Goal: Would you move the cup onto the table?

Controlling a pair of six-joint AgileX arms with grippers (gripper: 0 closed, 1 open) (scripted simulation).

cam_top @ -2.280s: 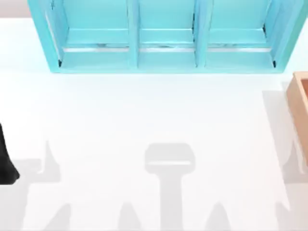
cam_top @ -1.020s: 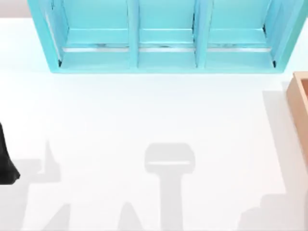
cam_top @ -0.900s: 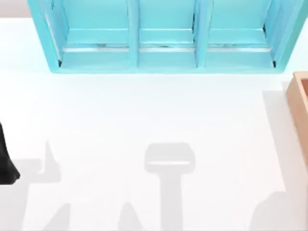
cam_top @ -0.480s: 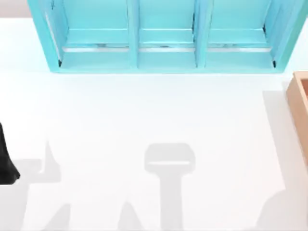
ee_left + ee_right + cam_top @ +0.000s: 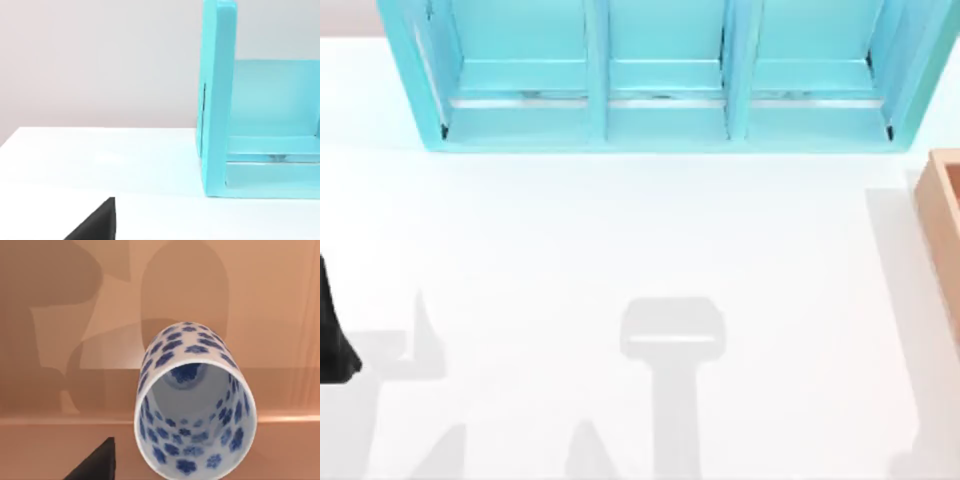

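Observation:
The cup (image 5: 195,405), white with dark blue dots, stands upright inside the tan wooden box (image 5: 50,340), with its round rim facing the right wrist camera. My right gripper (image 5: 95,465) hangs above the box, beside the cup and apart from it. The table (image 5: 620,230) is the wide white surface in the top view. My left arm (image 5: 332,340) is parked at the table's left edge. Its gripper (image 5: 97,222) is low over the table (image 5: 100,155).
A turquoise shelf unit (image 5: 660,80) with three compartments stands along the far side of the table, and its end wall (image 5: 217,100) appears in the left wrist view. The tan wooden box (image 5: 945,220) sits at the table's right edge.
The right arm's shadow has slid off the table's lower right corner, toward the wooden box. The left arm has not moved.

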